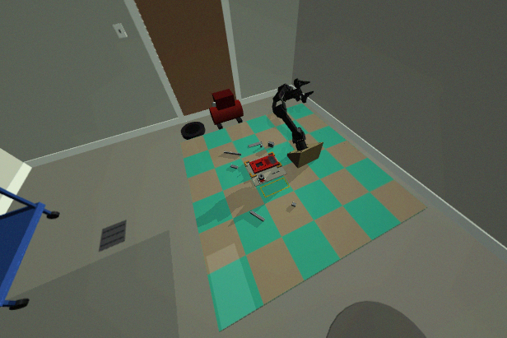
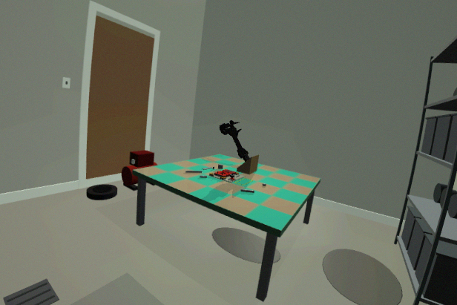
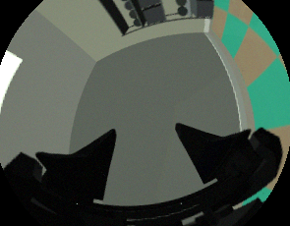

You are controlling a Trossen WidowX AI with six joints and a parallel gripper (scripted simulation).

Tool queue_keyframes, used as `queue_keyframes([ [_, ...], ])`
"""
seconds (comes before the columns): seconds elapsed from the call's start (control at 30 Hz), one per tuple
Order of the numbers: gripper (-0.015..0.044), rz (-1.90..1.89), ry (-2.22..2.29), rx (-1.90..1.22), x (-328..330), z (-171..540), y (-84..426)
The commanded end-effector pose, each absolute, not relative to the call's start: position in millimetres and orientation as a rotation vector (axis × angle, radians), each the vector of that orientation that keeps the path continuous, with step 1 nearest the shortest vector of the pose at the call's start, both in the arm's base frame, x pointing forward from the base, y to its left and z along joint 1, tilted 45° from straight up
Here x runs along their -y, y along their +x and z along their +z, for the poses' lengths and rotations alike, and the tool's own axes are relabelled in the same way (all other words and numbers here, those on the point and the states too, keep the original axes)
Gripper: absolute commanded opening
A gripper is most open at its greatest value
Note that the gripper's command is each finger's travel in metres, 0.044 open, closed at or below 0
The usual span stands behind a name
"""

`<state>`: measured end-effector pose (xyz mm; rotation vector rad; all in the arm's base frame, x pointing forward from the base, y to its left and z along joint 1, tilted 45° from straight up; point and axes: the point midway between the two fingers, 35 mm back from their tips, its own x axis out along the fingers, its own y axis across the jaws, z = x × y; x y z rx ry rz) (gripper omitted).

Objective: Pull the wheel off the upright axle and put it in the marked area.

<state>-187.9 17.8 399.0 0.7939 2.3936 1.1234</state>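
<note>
A small dark wheel [image 1: 261, 177] sits at the front left of a light grey board [image 1: 281, 173], beside a red part. It looks to be around a short upright axle, too small to make out well. The marked area, a thin yellow outline [image 1: 267, 196], lies flat on the table in front of the board, with nothing seen inside it. My gripper [image 1: 311, 86] [image 2: 239, 126] [image 3: 146, 129] is open and empty, raised high above the back of the table, far from the wheel. The wrist view shows neither wheel nor marked area.
A red block [image 1: 259, 164] [image 2: 225, 173] lies on the board. Grey bars [image 1: 257, 216] [image 1: 232, 153] and small blocks [image 1: 271, 144] [image 1: 293, 204] lie around it. A tan wedge-shaped stand [image 1: 309, 156] [image 2: 250, 165] is at the arm's base. Walls rise behind the table.
</note>
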Motion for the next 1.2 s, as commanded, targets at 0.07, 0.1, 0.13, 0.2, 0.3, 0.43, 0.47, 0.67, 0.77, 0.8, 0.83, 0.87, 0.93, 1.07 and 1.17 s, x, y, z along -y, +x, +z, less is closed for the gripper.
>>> queue_keyframes([
  [0.07, 0.0321, 1.091, 0.767, -2.435, -10.5, 397.8, -190.4],
  [0.1, 0.0300, 1.065, 0.745, -2.466, -4.7, 396.8, -192.2],
  [0.13, 0.0300, 1.030, 0.717, -2.505, 2.9, 395.6, -194.3],
  [0.2, 0.0300, 0.936, 0.639, -2.597, 22.7, 392.4, -198.5],
  [0.3, 0.0300, 0.774, 0.506, -2.717, 54.9, 386.8, -201.2],
  [0.43, 0.0300, 0.539, 0.316, -2.828, 98.8, 378.7, -197.6],
  [0.47, 0.0300, 0.478, 0.267, -2.846, 109.8, 376.6, -195.4],
  [0.67, 0.0300, 0.098, 0.011, -2.875, 169.2, 361.7, -173.2],
  [0.77, 0.0300, -0.108, -0.114, -2.838, 199.1, 352.4, -154.6],
  [0.8, 0.0300, -0.174, -0.152, -2.818, 208.5, 349.2, -147.4],
  [0.83, 0.0300, -0.238, -0.188, -2.795, 217.6, 346.0, -139.7],
  [0.87, 0.0300, -0.301, -0.223, -2.768, 226.4, 342.6, -131.5],
  [0.93, 0.0300, -0.420, -0.286, -2.706, 243.0, 335.8, -113.9],
  [1.07, 0.0300, -0.632, -0.385, -2.552, 271.2, 321.4, -73.8],
  [1.17, 0.0300, -0.766, -0.434, -2.418, 287.5, 310.0, -40.2],
])
